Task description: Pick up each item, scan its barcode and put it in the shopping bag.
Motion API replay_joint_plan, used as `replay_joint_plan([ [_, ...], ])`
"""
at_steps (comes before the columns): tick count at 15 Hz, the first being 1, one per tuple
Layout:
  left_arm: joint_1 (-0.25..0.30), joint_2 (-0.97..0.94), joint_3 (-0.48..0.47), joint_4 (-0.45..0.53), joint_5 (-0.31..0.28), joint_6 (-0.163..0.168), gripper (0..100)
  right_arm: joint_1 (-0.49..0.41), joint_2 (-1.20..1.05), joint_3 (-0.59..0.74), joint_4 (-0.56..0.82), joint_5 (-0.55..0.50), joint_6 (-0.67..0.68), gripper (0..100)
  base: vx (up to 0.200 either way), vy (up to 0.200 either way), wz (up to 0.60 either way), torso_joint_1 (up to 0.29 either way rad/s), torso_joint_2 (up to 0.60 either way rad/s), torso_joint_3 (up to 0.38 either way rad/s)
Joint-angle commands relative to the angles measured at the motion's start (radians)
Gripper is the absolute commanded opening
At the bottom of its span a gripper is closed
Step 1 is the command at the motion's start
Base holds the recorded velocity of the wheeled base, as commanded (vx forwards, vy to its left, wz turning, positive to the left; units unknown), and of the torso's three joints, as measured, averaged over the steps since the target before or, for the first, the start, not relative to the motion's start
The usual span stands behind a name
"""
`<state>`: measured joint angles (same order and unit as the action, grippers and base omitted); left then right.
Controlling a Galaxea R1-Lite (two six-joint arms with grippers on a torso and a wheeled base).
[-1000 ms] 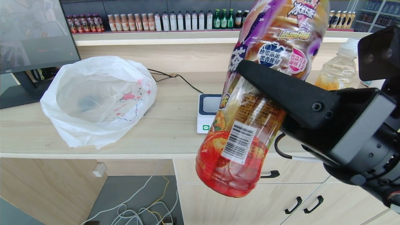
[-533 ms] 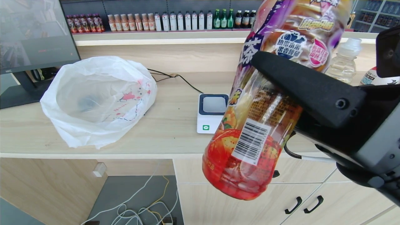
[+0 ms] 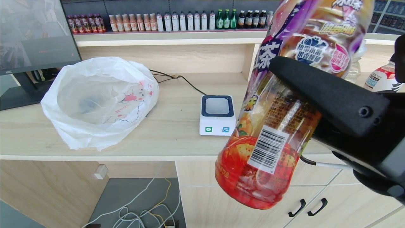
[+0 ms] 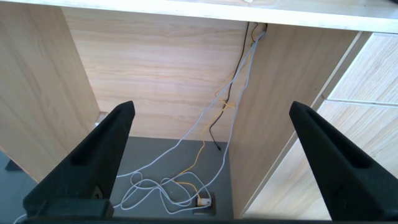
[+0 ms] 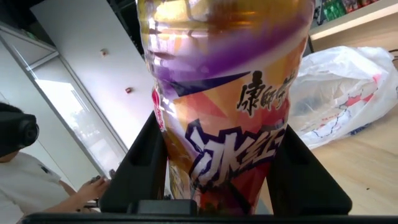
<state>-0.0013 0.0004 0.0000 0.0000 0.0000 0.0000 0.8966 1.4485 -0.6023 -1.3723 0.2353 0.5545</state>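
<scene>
Gripper, right (image 5: 221, 155): black fingers clamped on the drink bottle (image 3: 272, 126), one on each side of its label. I see the bottle held in the air, tilted, its red base lowest. It sits to the right of the scanner (image 3: 217, 115) and on its near side, above the front edge of the counter (image 3: 171, 139). The barcode (image 3: 267, 148) faces the head camera, not the scanner's window.

Gripper, left (image 4: 217, 162): fingers spread wide with nothing between them. I find it below the counter, facing the open bay under the bag's side of the counter, where loose cables (image 4: 186, 186) lie on the floor.

Scanner: small white box with a dark-framed window on top, standing on the counter.

Shopping bag (image 3: 98, 101): white plastic, left of the scanner on the same counter, mouth open, a dark shape inside that I cannot identify.

Black cable (image 3: 180, 79): runs behind the scanner toward the bag.

Second bottle (image 3: 379, 79): right of the scanner and farther back, partly hidden.

Monitor (image 3: 34, 34): far left of the scanner, beyond the bag.

Shelf of bottles (image 3: 177, 20): well behind the scanner.
</scene>
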Motion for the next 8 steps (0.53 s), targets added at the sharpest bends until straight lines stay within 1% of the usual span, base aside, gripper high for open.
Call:
replay_joint_plan([
  [1, 0.0, 0.0, 0.0, 0.0, 0.0, 0.0, 100, -0.061, -0.014, 0.041, 0.002, -0.001, -0.059, 0, 0.0, 0.0, 0.0, 0.0, 0.0, 0.0],
  [2, 0.0, 0.0, 0.0, 0.0, 0.0, 0.0, 100, -0.107, -0.019, 0.084, 0.002, 0.001, -0.113, 0, 0.0, 0.0, 0.0, 0.0, 0.0, 0.0],
  [3, 0.0, 0.0, 0.0, 0.0, 0.0, 0.0, 100, -0.134, -0.036, 0.136, 0.001, 0.001, -0.149, 0, 0.0, 0.0, 0.0, 0.0, 0.0, 0.0],
  [4, 0.0, 0.0, 0.0, 0.0, 0.0, 0.0, 100, -0.146, -0.062, 0.197, 0.002, -0.001, -0.173, 0, 0.0, 0.0, 0.0, 0.0, 0.0, 0.0],
  [6, 0.0, 0.0, 0.0, 0.0, 0.0, 0.0, 100, -0.156, -0.089, 0.263, 0.001, -0.013, -0.252, 0, 0.0, 0.0, 0.0, 0.0, 0.0, 0.0],
  [7, 0.0, 0.0, 0.0, 0.0, 0.0, 0.0, 100, -0.165, -0.092, 0.273, 0.001, -0.031, -0.278, 0, 0.0, 0.0, 0.0, 0.0, 0.0, 0.0],
  [8, 0.001, 0.0, 0.0, 0.0, 0.0, 0.0, 100, -0.186, -0.092, 0.273, 0.001, -0.09, -0.331, 0, 0.0, 0.0, 0.0, 0.0, 0.0, 0.0],
])
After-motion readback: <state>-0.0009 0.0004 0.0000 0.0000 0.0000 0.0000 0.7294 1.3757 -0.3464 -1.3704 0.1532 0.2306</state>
